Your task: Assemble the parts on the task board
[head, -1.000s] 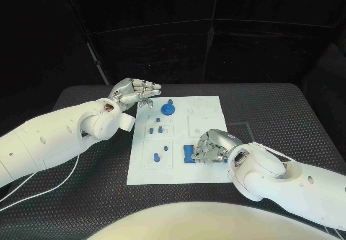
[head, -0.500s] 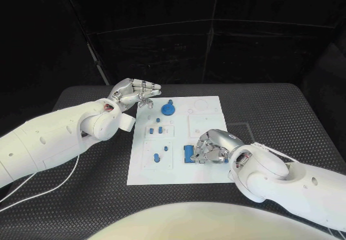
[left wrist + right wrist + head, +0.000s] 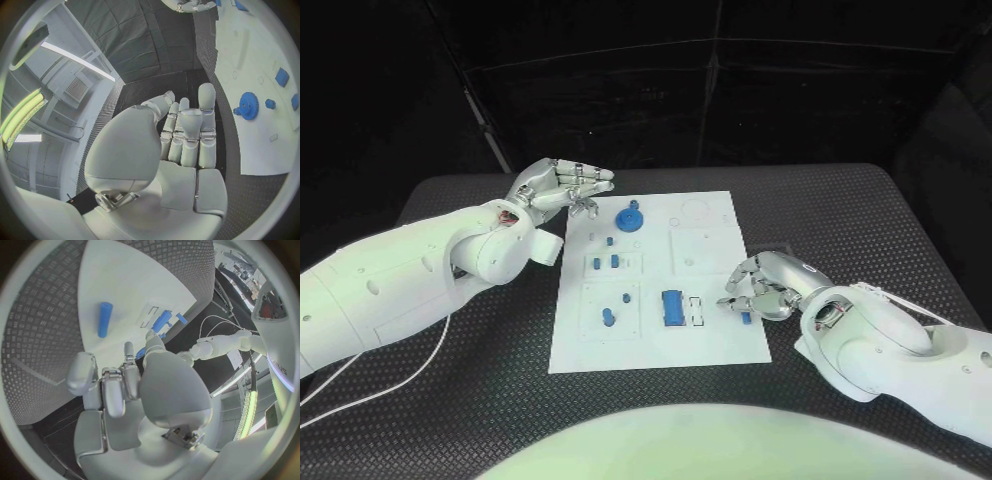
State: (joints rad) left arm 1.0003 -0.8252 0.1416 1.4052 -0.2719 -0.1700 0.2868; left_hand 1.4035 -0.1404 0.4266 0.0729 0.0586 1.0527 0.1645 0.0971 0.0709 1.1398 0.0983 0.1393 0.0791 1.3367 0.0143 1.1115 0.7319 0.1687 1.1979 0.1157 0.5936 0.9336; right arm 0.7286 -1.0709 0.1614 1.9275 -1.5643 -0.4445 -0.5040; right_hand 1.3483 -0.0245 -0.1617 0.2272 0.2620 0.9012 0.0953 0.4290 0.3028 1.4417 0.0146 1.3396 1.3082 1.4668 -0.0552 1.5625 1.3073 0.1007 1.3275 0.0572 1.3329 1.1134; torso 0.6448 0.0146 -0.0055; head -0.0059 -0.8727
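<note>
The white task board (image 3: 711,340) lies in the middle of the table. On it are a blue gear (image 3: 630,219) (image 3: 249,105) at the far end, several small blue pegs (image 3: 613,318) and a blue block (image 3: 672,307) standing near the middle. A short blue peg (image 3: 744,317) (image 3: 104,319) lies flat by the board's right edge. My right hand (image 3: 769,283) (image 3: 119,385) hovers just above that peg, fingers loosely bent, nothing in them. My left hand (image 3: 560,188) (image 3: 184,135) hangs off the board's far left corner beside the gear, holding nothing.
Black ribbed matting (image 3: 862,230) covers the table all round the board. A white cable (image 3: 387,375) trails across the mat under my left arm. The board's right column has empty recesses (image 3: 700,212).
My right hand has drawn back to the right off the blue block, which now shows uncovered on the board. The left hand has kept its place.
</note>
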